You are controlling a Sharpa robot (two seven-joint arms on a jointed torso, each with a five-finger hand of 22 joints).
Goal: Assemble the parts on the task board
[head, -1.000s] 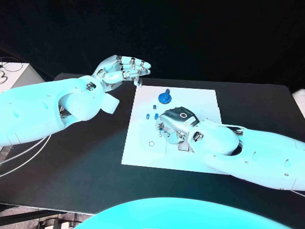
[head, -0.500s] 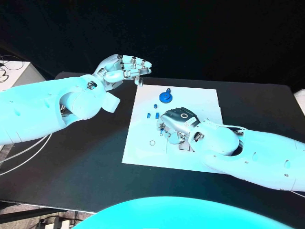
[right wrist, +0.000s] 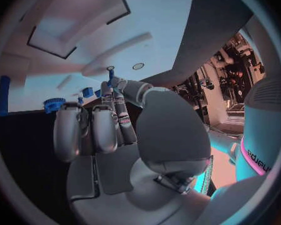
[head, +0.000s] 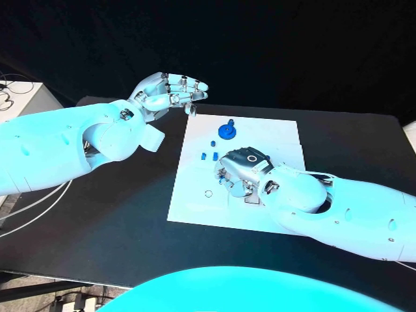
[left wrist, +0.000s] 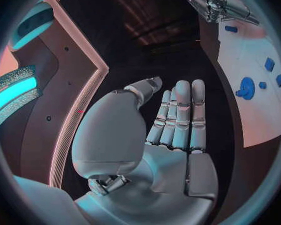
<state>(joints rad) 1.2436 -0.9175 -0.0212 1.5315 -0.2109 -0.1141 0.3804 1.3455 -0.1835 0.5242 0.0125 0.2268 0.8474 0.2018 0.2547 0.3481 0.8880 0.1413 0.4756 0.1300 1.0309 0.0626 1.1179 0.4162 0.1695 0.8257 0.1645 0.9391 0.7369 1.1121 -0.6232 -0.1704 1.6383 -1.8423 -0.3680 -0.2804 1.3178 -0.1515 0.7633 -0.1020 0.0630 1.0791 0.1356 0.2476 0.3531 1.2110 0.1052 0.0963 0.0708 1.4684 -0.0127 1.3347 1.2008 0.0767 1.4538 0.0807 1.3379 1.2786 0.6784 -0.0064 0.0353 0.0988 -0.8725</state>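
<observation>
Two hands work over the desk (head: 95,221). The right hand (head: 241,170) hovers over the middle of the board (head: 273,140), its fingers pinching a small blue part (right wrist: 111,77); its bulk hides the board beneath. A blue disc (head: 225,133) stands near the board's far edge, small pegs (head: 207,156) beside the hand. The left hand (head: 169,91) hovers off the far left corner, fingers loosely apart and empty, much as a second ago.

One piece of lettering can be made out: dark printed letters running sideways along the white right arm (right wrist: 263,157), beside a pink stripe, seen in the right wrist view. They seem to spell "sharpa", though the curve of the picture makes this uncertain. Nothing else carries readable text.
</observation>
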